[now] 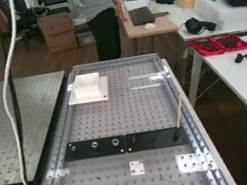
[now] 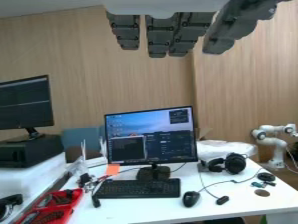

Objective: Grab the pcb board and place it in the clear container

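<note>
A pale, dotted square [image 1: 137, 168], possibly the pcb, lies flat on the bench [image 1: 124, 115].

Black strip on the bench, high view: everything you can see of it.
The long black flat strip lies crosswise on the perforated metal bench, dark and fairly smooth-looking; material unclear. A seam near its middle suggests two plates end to end. The view's left half carries three round metallic fittings in a row. Near its right end stands a thin light-brown stick, tilted slightly; how it is held is unclear.
</note>
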Available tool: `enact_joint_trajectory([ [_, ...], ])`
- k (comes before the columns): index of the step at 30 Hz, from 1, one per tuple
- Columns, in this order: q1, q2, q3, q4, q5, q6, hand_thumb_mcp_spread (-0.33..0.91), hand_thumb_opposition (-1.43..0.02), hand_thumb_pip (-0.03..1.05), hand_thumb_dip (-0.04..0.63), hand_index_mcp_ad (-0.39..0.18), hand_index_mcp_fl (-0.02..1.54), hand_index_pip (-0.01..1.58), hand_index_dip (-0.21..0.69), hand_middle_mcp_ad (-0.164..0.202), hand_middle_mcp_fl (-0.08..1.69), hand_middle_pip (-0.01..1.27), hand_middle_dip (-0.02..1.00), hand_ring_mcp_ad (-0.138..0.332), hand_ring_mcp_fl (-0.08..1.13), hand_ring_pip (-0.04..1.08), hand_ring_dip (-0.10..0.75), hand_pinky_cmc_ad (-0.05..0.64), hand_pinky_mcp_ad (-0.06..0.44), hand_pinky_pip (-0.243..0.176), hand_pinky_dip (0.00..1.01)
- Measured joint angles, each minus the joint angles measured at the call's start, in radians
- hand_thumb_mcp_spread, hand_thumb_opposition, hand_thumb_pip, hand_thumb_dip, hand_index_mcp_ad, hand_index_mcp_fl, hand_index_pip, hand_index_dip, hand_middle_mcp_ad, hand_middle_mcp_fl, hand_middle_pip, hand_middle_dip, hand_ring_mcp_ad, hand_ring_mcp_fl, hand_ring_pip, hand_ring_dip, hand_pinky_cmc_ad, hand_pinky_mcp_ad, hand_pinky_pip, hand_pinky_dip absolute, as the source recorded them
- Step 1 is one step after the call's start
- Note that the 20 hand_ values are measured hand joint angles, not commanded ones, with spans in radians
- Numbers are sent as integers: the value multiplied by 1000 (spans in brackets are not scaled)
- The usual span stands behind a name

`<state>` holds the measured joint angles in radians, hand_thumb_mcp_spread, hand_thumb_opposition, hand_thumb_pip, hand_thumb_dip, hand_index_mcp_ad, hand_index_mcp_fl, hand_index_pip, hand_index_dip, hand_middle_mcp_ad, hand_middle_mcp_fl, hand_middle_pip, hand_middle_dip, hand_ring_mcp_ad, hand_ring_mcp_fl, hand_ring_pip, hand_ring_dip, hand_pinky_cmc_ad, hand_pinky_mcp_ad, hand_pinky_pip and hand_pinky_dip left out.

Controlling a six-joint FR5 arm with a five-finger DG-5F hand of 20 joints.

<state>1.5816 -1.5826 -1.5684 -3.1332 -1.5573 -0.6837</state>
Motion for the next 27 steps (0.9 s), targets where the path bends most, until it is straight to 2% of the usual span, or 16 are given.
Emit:
enact_joint_trajectory([
  [2, 0, 1, -1, 1, 0, -1, 0, -9, 14, 7, -63, -9, 5, -9, 17, 0, 9, 26, -19, 0, 23, 10, 66, 54, -12, 16],
  [5, 1, 2, -1, 1, 0, -2, 7, -24, 21, 0, -42, -5, 5, -7, 10, 3, 12, 26, -24, 0, 24, 9, 44, 31, -12, 23],
  [7, 2, 2, -2, 1, 1, -3, 45, -164, 120, 7, -24, -7, 16, 16, 10, 3, 40, 24, -24, 2, 21, -2, 63, 44, -12, 63],
  [9, 3, 4, -2, 1, 3, -4, 70, -344, 161, 2, -5, 3, 37, 35, 12, 0, 77, 24, 10, -2, 58, -9, 99, 70, -17, 141],
  [12, 4, 5, -2, 0, 6, -3, 73, -531, 161, 7, 12, 21, 51, 61, 10, 9, 106, 26, 84, 5, 70, -21, 182, 124, -58, 229],
  [15, 6, 5, -4, -1, 8, -1, 75, -648, 169, 7, 26, 31, 72, 75, 24, 14, 124, 26, 126, 35, 89, -21, 232, 166, -75, 278],
  [19, 8, 3, -10, 6, 16, 6, 70, -710, 169, 7, 51, 37, 72, 84, 58, 24, 136, 26, 152, 51, 89, -21, 265, 201, -91, 311],
  [21, 10, 0, -15, 9, 21, 14, 73, -733, 194, 7, 59, 42, 79, 89, 61, 23, 138, 26, 166, 51, 86, -21, 265, 195, -101, 319],
  [22, 10, -1, -17, 10, 22, 16, 72, -742, 209, 7, 61, 42, 84, 89, 63, 21, 138, 26, 171, 58, 87, -21, 262, 211, -106, 321],
  [23, 11, -2, -20, 12, 24, 20, 75, -744, 209, 7, 61, 44, 87, 91, 72, 24, 140, 26, 166, 63, 98, -21, 279, 216, -106, 319],
  [24, 12, -4, -25, 16, 29, 23, 70, -742, 209, 7, 66, 44, 87, 93, 75, 19, 141, 26, 185, 63, 98, -21, 283, 215, -106, 323],
  [27, 15, -5, -35, 25, 37, 28, 73, -770, 209, 2, 75, 44, 86, 94, 86, 44, 152, 24, 190, 65, 101, -24, 278, 216, -106, 339],
])
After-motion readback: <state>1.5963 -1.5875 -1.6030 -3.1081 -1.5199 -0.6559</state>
